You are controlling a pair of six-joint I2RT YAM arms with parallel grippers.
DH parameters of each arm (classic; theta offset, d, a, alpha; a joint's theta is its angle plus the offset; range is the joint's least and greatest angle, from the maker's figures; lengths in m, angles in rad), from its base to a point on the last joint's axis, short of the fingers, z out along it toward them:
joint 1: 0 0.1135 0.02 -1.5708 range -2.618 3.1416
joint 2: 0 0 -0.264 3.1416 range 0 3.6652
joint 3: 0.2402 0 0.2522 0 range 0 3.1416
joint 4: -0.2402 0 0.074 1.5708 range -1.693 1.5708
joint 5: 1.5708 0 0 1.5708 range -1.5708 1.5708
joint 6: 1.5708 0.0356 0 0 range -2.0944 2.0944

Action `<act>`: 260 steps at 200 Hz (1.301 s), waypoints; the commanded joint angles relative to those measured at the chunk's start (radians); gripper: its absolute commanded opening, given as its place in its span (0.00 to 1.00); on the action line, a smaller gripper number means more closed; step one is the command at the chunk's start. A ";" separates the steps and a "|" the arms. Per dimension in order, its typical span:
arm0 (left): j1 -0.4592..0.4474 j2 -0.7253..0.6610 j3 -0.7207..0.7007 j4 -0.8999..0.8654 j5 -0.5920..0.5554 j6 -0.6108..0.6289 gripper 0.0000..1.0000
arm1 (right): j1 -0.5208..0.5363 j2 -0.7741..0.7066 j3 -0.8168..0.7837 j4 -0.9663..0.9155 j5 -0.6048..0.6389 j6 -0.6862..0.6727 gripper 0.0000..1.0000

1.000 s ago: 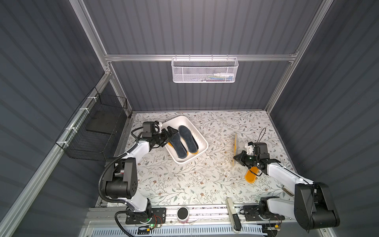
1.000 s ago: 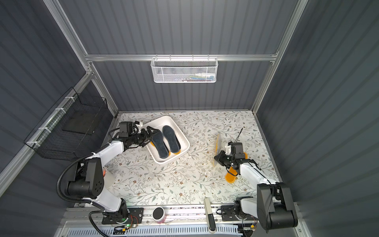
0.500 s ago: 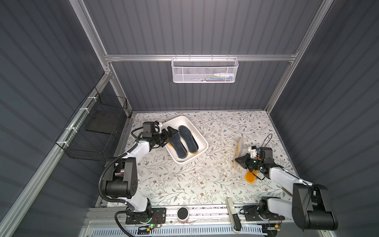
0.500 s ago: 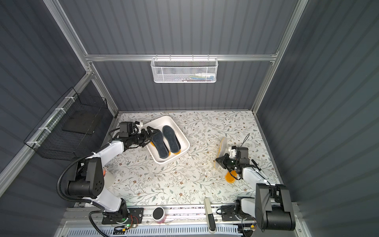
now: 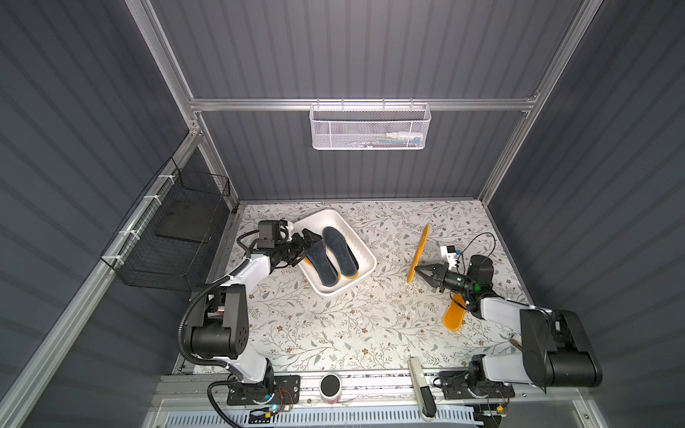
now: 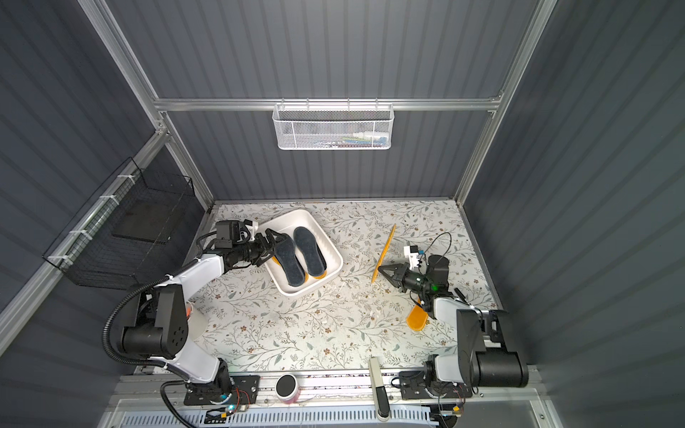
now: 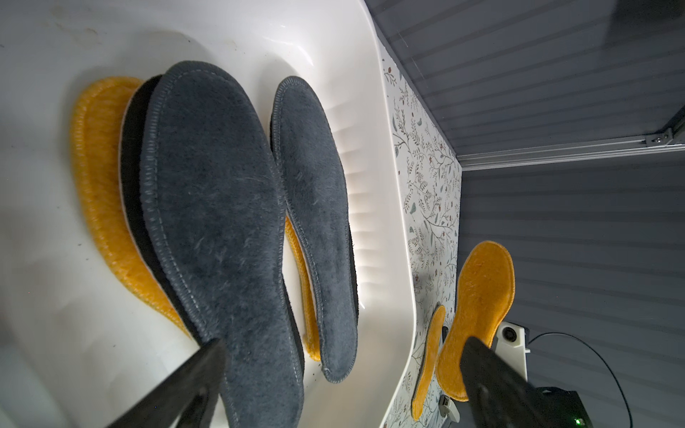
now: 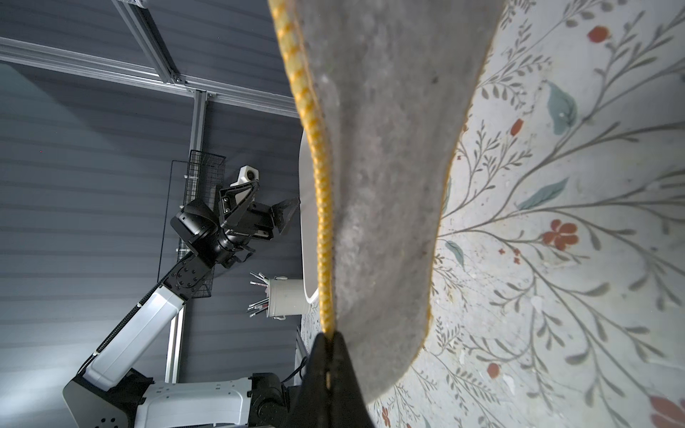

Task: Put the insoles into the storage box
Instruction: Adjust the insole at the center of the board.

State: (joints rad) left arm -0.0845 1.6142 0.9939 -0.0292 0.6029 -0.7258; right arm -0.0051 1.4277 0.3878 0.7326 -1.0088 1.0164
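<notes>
The white storage box (image 5: 366, 255) (image 6: 333, 255) (image 7: 393, 207) sits left of the table's centre. Two fuzzy dark grey-blue insoles (image 5: 318, 259) (image 5: 341, 250) (image 7: 218, 207) lie on top in it, orange (image 7: 100, 192) and black ones under them. My left gripper (image 5: 309, 241) (image 6: 272, 241) (image 7: 343, 344) hangs open over the box's left end, nothing between its fingers. My right gripper (image 5: 417, 268) (image 6: 380, 269) (image 8: 328, 335) is shut on one end of an orange insole (image 5: 419, 254) (image 6: 385, 252) (image 8: 385, 185), held up on edge right of the box. Another orange insole (image 5: 454, 318) (image 6: 417, 320) lies flat under the right arm.
A white mesh basket (image 5: 370, 128) hangs on the back wall and a black wire basket (image 5: 174, 237) on the left wall. A round cup (image 5: 330, 385) and a long white-and-black tool (image 5: 420, 385) sit at the front rail.
My right gripper has carried the orange insole left, toward the box, and lifted it higher. The left arm has not moved.
</notes>
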 commanded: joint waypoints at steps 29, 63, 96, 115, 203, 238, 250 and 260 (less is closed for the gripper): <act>-0.001 -0.008 0.025 -0.031 -0.003 0.021 1.00 | 0.066 0.348 -0.018 0.648 -0.030 0.310 0.00; -0.001 -0.015 0.032 -0.049 -0.011 0.033 1.00 | 0.077 0.487 -0.010 0.745 0.012 0.339 0.00; -0.001 -0.016 0.037 -0.056 -0.018 0.035 1.00 | 0.078 0.473 0.002 0.648 0.005 0.299 0.00; -0.001 -0.015 0.036 -0.052 -0.014 0.031 1.00 | 0.077 0.463 0.018 0.515 0.007 0.244 0.00; -0.001 -0.022 0.035 -0.057 -0.015 0.032 1.00 | 0.077 0.387 0.072 0.054 0.079 0.054 0.00; -0.001 -0.019 0.037 -0.055 -0.014 0.033 1.00 | 0.077 0.299 0.132 -0.211 0.122 -0.071 0.23; -0.001 -0.018 0.038 -0.054 -0.012 0.033 1.00 | 0.078 0.277 0.162 -0.310 0.149 -0.115 0.34; -0.001 -0.017 0.037 -0.055 -0.013 0.034 1.00 | 0.077 0.264 0.189 -0.385 0.167 -0.146 0.37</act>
State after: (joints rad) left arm -0.0845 1.6142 0.9997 -0.0666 0.5949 -0.7139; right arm 0.0666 1.7252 0.5209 0.6071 -0.9016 0.9977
